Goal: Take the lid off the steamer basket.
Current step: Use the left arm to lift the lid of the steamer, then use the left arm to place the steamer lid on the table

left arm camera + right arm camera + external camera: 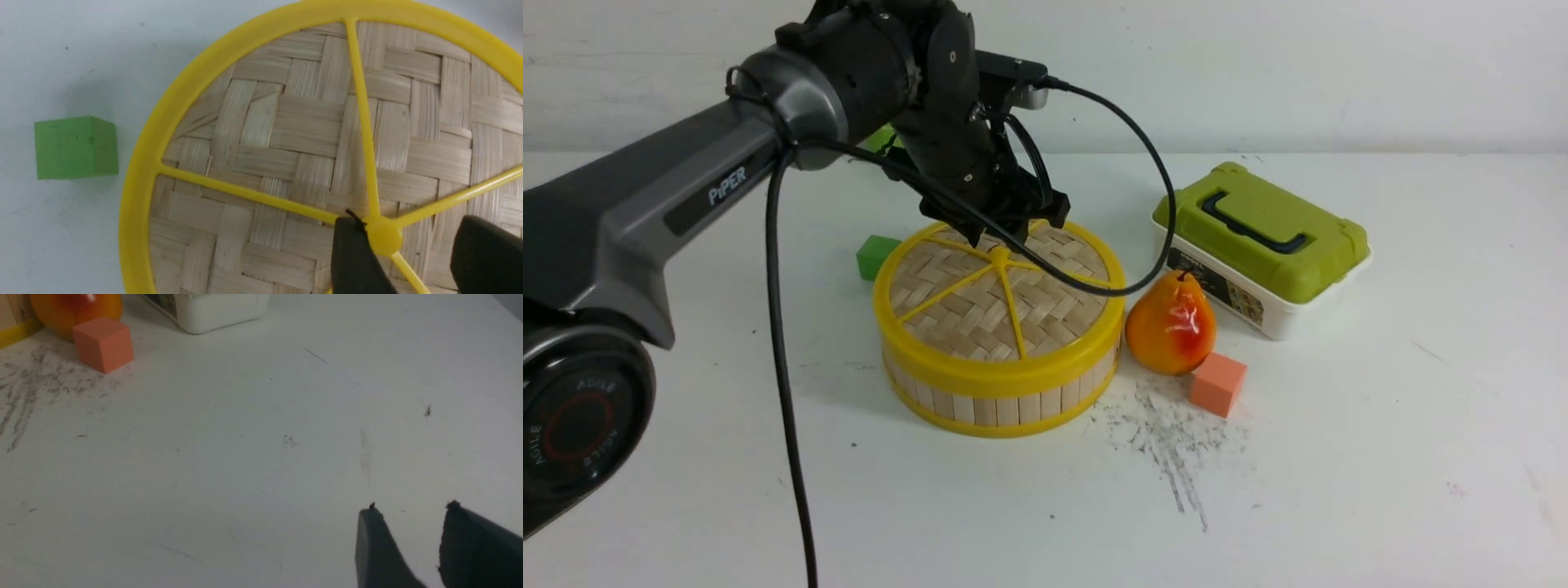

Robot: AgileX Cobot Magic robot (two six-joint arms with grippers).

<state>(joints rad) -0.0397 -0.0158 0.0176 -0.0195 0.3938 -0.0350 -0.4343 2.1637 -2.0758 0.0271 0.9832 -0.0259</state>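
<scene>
Left gripper (410, 228) hangs low over the lid (980, 304), jaws parted, grasping nothing. In the left wrist view the centre knob (384, 239) sits in the gap: one finger (355, 257) is right at the knob's edge, contact uncertain, and the other stands clear on the opposite side. The lid is seated flat on the steamer basket (1005, 406), its yellow rim flush with the basket top, tan weave and spokes facing up. The basket stands upright on the white table (1339, 474), about mid-scene. A green cube (876, 255) sits just beside the basket at its far left, apart from it. A glossy pear (1172, 325), orange with a red blush, stands upright close against the basket's right side; touching or not, cannot tell. A salmon cube (1218, 384) sits at the pear's near-right, just beside it. A white box with green lid (1262, 245) lies behind the pear, lid on, dark handle flat. Grey scuff marks (1168, 445) streak the table in front of the pear and cube. The arm's black cable (1094, 287) droops across the lid's right part. Right gripper (412, 507) shows only in its own wrist view: over bare table, fingers apart, nothing between them, well apart from the salmon cube.
</scene>
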